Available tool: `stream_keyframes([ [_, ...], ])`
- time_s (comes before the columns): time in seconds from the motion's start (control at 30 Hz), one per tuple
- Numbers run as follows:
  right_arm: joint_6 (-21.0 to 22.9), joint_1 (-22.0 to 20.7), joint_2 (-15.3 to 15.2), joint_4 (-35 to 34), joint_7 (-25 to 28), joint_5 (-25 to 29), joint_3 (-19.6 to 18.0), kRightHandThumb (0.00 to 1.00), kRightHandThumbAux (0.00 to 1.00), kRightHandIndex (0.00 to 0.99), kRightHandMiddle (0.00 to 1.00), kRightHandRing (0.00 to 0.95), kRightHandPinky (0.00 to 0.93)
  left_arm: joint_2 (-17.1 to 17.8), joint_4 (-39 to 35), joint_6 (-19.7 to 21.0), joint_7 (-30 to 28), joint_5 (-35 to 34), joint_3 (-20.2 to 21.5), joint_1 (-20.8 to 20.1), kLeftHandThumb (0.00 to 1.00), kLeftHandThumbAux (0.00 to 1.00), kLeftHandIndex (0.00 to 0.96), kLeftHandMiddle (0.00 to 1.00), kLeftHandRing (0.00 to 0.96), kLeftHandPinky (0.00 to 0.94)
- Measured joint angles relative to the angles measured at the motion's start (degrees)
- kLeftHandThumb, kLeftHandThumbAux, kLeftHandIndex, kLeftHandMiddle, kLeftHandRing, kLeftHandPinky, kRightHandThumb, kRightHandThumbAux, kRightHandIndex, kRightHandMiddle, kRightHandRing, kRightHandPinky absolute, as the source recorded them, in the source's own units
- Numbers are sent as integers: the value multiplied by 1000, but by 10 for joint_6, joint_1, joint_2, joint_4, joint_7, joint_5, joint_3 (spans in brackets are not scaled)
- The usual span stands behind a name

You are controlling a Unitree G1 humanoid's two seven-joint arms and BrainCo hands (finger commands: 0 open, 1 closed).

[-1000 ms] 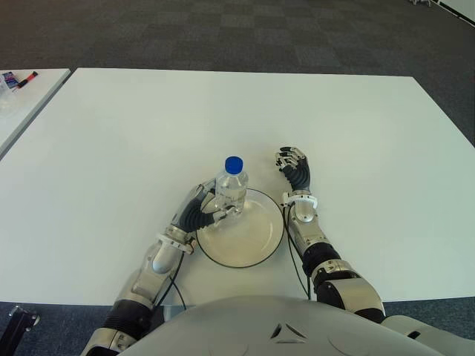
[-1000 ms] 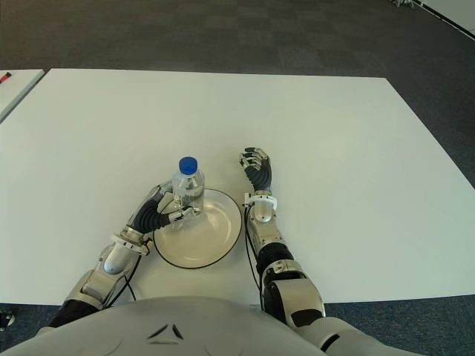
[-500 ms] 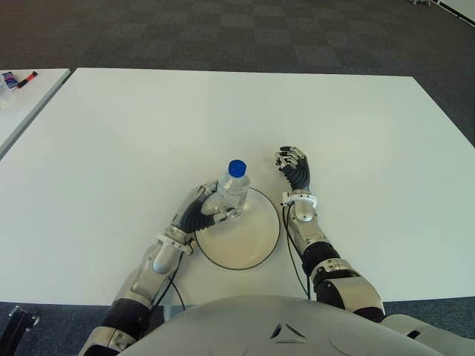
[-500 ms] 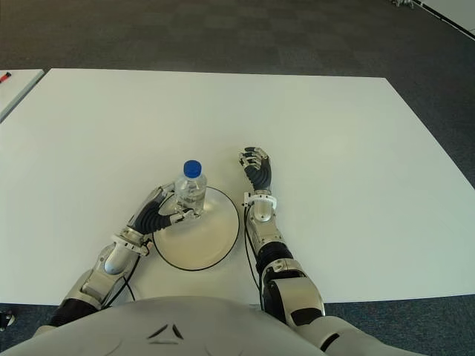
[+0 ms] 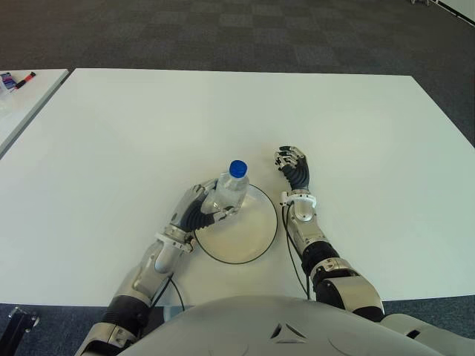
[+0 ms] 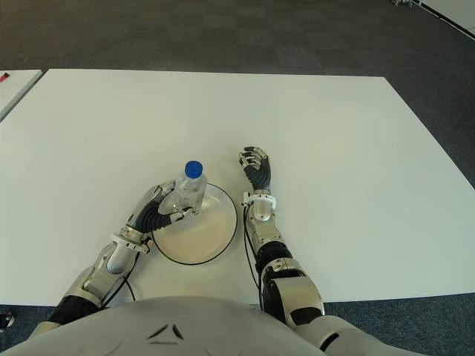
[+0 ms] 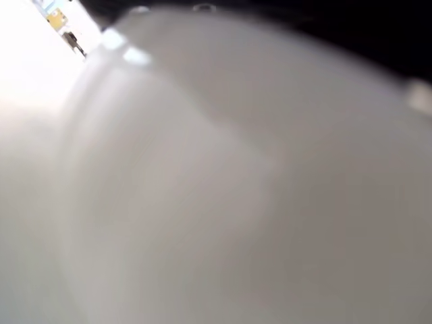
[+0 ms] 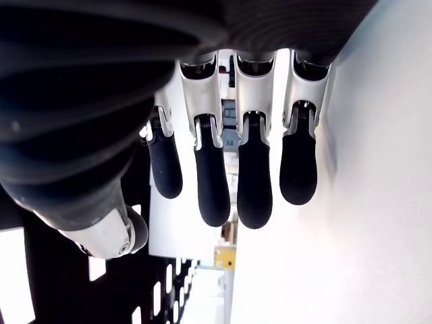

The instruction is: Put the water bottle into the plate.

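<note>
Right, my left hand (image 5: 199, 213) fingers clasp the water bottle (image 5: 231, 189) at the plate's (image 5: 256, 248) ten o'clock; right hand (image 5: 295, 169) slack, empty.

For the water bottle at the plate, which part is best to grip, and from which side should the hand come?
Grip the water bottle around its clear body, below the blue cap, coming from the robot's left side. It leans to the right at the far-left edge of the plate, and the left hand already wraps it there; the right hand shows right of the plate.
</note>
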Motion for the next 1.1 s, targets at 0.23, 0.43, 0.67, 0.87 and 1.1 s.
stream_keyframes([
  [0.23, -2, -2, 1, 4, -3, 0, 0, 941, 670, 350, 483, 532, 562, 8, 12, -8, 45, 29, -7, -5, 679, 487, 101, 170, 187, 256],
  [0.43, -7, -5, 1, 10, -3, 0, 0, 941, 670, 351, 486, 525, 555, 14, 20, -12, 69, 41, -14, -9, 680, 474, 107, 172, 190, 265],
  [0.67, -11, -7, 2, 15, -3, 0, -1, 941, 669, 353, 486, 523, 557, 19, 27, -13, 81, 47, -17, -16, 655, 471, 110, 176, 198, 269],
  [0.87, -11, -8, 2, 16, -3, 0, 0, 941, 670, 352, 484, 527, 574, 23, 33, -15, 91, 50, -18, -22, 657, 471, 103, 169, 189, 249],
  [1.1, -11, -9, 2, 16, -2, 0, 0, 941, 671, 350, 483, 531, 565, 25, 36, -15, 105, 57, -19, -24, 663, 468, 94, 161, 172, 221],
])
